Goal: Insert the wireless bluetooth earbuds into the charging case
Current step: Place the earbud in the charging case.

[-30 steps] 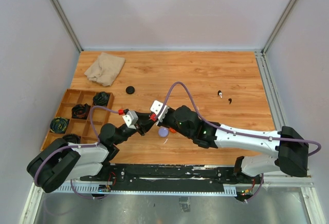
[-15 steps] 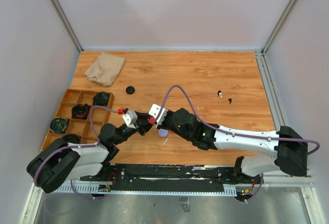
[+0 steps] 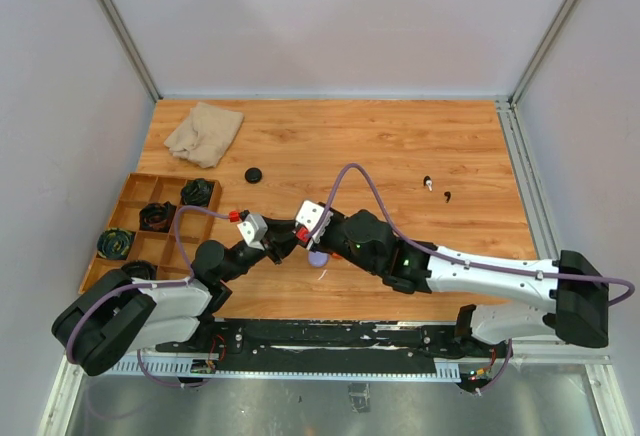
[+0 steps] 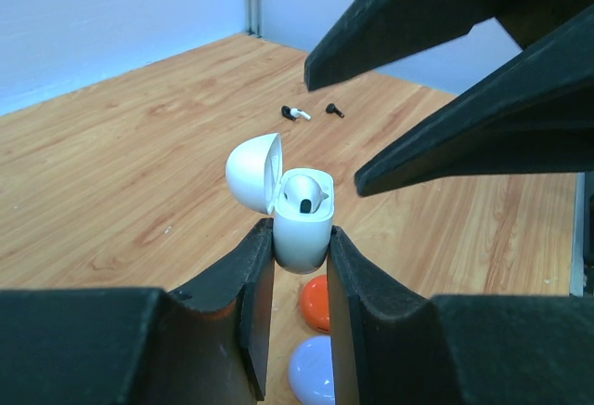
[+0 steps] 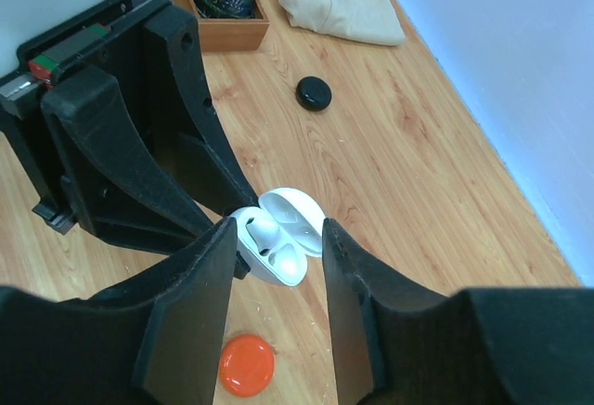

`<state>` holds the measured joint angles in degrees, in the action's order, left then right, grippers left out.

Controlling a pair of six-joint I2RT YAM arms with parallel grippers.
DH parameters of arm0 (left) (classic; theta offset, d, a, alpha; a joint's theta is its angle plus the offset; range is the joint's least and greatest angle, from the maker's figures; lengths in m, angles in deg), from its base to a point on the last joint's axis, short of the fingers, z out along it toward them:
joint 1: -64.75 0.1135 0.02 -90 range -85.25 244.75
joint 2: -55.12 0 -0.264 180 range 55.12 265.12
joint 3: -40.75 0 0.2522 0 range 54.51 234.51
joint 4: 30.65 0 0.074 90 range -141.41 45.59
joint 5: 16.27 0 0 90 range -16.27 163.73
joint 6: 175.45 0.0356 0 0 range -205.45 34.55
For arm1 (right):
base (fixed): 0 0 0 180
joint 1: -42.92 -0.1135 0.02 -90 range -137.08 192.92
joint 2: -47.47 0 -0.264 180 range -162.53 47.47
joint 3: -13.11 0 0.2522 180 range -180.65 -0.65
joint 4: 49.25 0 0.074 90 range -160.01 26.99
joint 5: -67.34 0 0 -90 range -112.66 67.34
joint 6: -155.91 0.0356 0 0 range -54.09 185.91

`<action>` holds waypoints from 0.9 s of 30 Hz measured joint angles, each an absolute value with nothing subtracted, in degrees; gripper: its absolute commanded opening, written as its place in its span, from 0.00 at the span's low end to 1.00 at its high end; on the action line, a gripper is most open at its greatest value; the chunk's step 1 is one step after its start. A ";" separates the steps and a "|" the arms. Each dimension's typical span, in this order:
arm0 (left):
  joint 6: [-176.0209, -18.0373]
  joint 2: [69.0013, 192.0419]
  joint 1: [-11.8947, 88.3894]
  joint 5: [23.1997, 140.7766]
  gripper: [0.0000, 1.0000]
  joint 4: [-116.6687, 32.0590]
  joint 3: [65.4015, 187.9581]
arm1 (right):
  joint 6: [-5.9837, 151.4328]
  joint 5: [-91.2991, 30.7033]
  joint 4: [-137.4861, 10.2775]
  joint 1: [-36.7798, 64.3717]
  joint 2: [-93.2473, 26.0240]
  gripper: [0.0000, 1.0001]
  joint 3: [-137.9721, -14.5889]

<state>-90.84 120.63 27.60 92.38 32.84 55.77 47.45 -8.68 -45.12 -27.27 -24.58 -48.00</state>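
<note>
My left gripper [image 4: 301,238] is shut on a white charging case [image 4: 303,224] and holds it upright above the table with its lid open. No earbud sits in the case. My right gripper [image 5: 278,238] is open and empty, its fingers on either side of the case [image 5: 274,238] without touching it. Both grippers meet near the table's front middle [image 3: 292,236]. Two tiny earbuds, one white and black [image 3: 428,183] and one black [image 3: 447,196], lie on the wood at the right; they also show in the left wrist view [image 4: 295,113].
An orange puck [image 4: 317,303] and a lilac puck [image 3: 318,257] lie on the table under the case. A black puck [image 3: 254,175] and a beige cloth [image 3: 204,132] lie at the back left. A wooden compartment tray [image 3: 128,192] stands at the left edge.
My right gripper has shifted slightly above the case. My left gripper has kept the case still.
</note>
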 measured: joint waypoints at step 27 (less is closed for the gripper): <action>-91.12 120.30 27.62 91.46 0.00 29.59 56.12 | 59.43 -11.67 -79.43 -1.52 -22.48 0.61 -64.33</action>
<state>-91.12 120.30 27.62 91.46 29.59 56.12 59.43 -11.67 -79.43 -1.52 -22.48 -64.33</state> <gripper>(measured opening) 0.297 0.619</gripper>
